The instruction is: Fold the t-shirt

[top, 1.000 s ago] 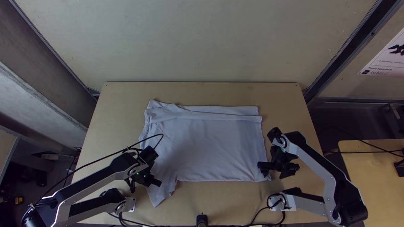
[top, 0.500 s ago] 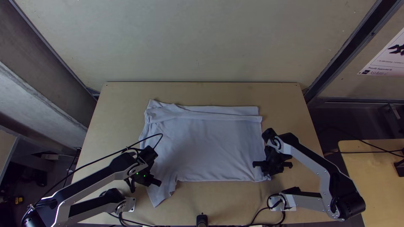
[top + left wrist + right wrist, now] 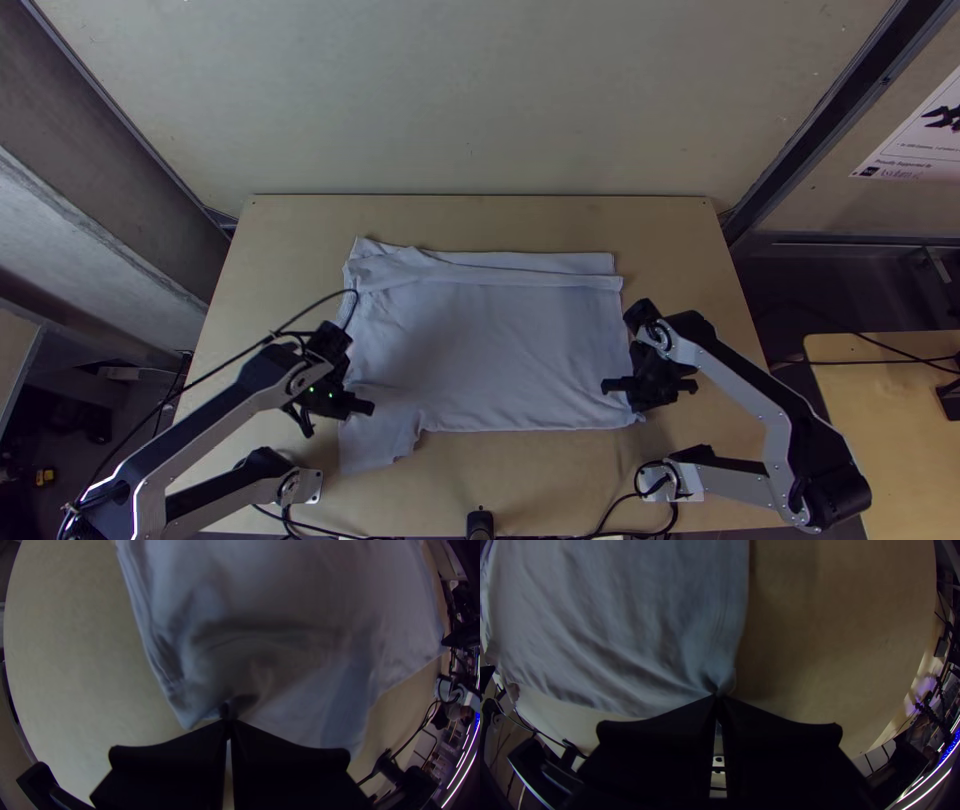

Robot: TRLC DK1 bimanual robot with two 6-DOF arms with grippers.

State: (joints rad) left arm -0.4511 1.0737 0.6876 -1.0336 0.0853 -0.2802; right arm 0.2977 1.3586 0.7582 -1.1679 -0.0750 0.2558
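Left gripper point(image 3: 338, 408) moved forward, tugging shirt's point(image 3: 490, 350) pinched left edge. Right gripper point(image 3: 650, 390) clenched on shirt's near right corner.

T-shirt point(image 3: 490, 340): soft matt cloth, smooth in the middle, creased near the tools
Table point(image 3: 660, 230): wood, smooth and matt
Left tool point(image 3: 338, 412), right tool point(image 3: 648, 400): matt, plastic-looking
Arm links point(image 3: 740, 385): smooth, metal-looking, faint sheen
Cable point(image 3: 229, 363): smooth, rubbery
Wall point(image 3: 470, 100): matt, mostly smooth, lightly speckled
Poster point(image 3: 920, 150): smooth paper
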